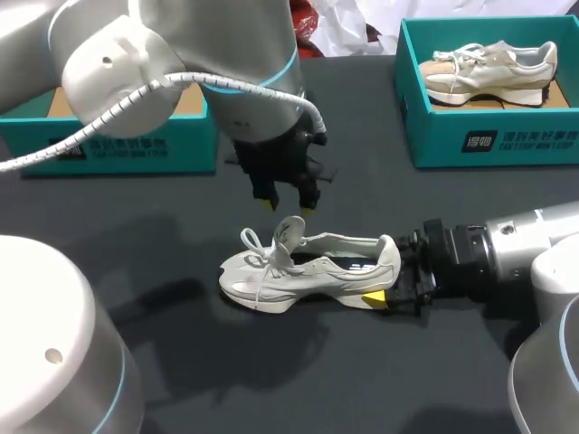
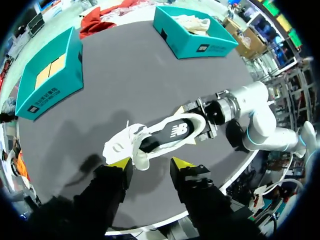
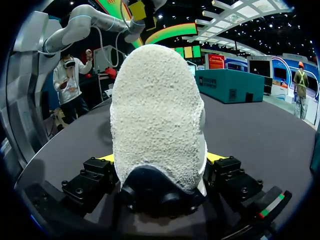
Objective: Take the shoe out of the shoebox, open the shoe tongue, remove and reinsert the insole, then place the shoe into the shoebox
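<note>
Head view: shoe (image 1: 308, 271) sits on its sole mid-table, out of both boxes, toe toward my left, heel toward my right. Right gripper (image 1: 391, 271) is clamped on the heel from both sides, with its arm low along the table (right wrist view agrees: the heel fills the gap, a yellow tip at each flank). Left gripper (image 1: 288, 208) hangs just above the tongue (image 1: 289, 231), fingers spread and holding nothing. The tongue stands lifted, with loose laces around it.

Left wrist view: dark insole (image 2: 170, 132) is visible down the opening, seated in the shoe. Teal shoebox (image 1: 118, 145) is at far left and shows a cardboard floor. A second box (image 1: 488, 140) at far right holds another shoe (image 1: 488, 68).

Judged step: finishing the tongue opening, insole removal next.
- Keep the heel clamp firm so the shoe neither slides nor tips.
- Lower the left fingers astride the tongue, clear of the lace loops.
- Draw the tongue toward the toe rather than upward to widen the opening.

Risk: a snagged lace lifts the shoe's front.
</note>
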